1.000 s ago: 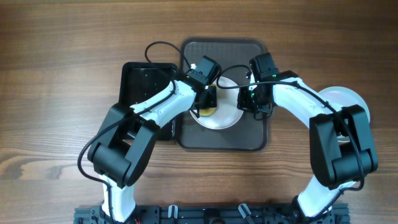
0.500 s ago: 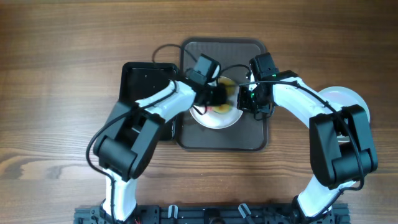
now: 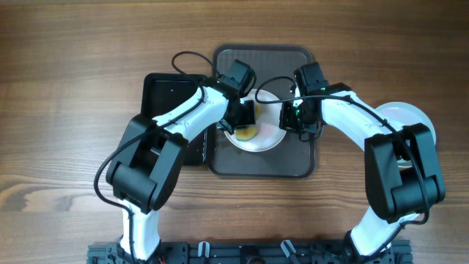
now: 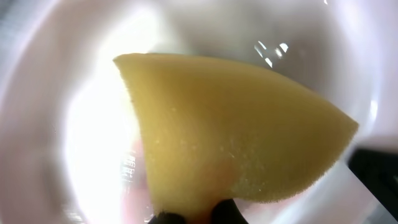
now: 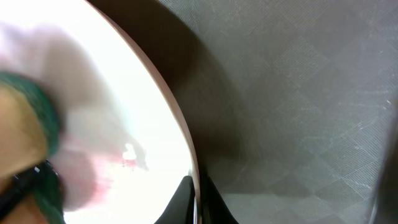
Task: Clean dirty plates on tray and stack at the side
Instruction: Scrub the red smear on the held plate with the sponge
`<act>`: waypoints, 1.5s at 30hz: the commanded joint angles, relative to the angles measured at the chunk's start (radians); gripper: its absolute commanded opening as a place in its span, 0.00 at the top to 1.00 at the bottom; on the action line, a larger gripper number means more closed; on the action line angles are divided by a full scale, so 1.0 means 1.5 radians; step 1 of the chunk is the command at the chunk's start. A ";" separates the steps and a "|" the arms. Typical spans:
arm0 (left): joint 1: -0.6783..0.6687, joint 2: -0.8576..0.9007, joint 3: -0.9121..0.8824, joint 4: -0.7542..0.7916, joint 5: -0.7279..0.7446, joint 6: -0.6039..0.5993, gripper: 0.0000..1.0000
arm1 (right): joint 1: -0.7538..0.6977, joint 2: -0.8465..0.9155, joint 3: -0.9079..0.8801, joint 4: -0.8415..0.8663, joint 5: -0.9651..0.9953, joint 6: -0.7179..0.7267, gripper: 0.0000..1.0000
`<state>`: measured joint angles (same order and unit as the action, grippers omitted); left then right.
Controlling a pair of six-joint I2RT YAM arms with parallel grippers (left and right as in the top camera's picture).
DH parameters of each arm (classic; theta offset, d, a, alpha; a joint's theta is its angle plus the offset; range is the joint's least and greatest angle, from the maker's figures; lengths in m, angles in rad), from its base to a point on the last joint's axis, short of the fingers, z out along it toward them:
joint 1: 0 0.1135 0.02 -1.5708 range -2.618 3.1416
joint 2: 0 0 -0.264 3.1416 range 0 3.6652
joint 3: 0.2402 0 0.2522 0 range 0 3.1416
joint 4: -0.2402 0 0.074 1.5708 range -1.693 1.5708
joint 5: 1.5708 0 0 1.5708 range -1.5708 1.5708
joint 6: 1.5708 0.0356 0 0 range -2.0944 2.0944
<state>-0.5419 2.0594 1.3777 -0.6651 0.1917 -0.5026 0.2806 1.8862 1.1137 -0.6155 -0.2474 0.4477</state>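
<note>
Here I count 2 plates: 1 white plate (image 3: pixel 268 138) on the 1 tray (image 3: pixel 264 166), 1 other plate (image 3: pixel 410 116) on the desk (image 3: pixel 73 73) at my right. My left gripper (image 4: pixel 198 216) pinches 1 yellow sponge (image 4: pixel 236 137) against the white plate, and my right gripper (image 5: pixel 198 199) pinches its rim.

Tray (image 3: pixel 264 163): dark grey-brown, rounded corners, low rim, flat on the tabletop (image 3: pixel 73 73), centre. White plate (image 3: pixel 267 139) lies in the tray's middle, with a faint red smear (image 5: pixel 127 163) on its face. Second white plate (image 3: pixel 410 116) sits off the tray, far right, partly hidden.
</note>
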 commanded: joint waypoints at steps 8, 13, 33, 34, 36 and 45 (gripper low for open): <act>-0.014 0.101 -0.023 0.136 0.103 0.010 0.96 | 0.002 0.033 -0.011 -0.016 0.032 -0.002 0.96; -0.033 0.114 -0.023 0.124 0.126 0.038 0.96 | 0.002 0.033 -0.011 -0.016 0.033 -0.003 0.96; -0.026 0.129 0.053 -0.010 0.041 0.034 0.96 | 0.002 0.033 -0.011 -0.015 0.035 -0.002 0.96; -0.034 0.131 0.053 0.011 0.105 0.039 0.96 | 0.002 0.033 -0.011 -0.015 0.035 -0.002 0.96; -0.048 0.133 0.053 0.035 0.163 0.055 0.96 | 0.002 0.033 -0.011 -0.017 0.035 -0.002 0.96; -0.003 0.132 0.062 -0.106 -0.123 0.068 0.96 | 0.002 0.033 -0.011 -0.019 0.035 -0.006 0.95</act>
<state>-0.6006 2.1689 1.5219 -0.6987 0.3275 -0.4232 0.2798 1.8870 1.1152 -0.6231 -0.2512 0.4484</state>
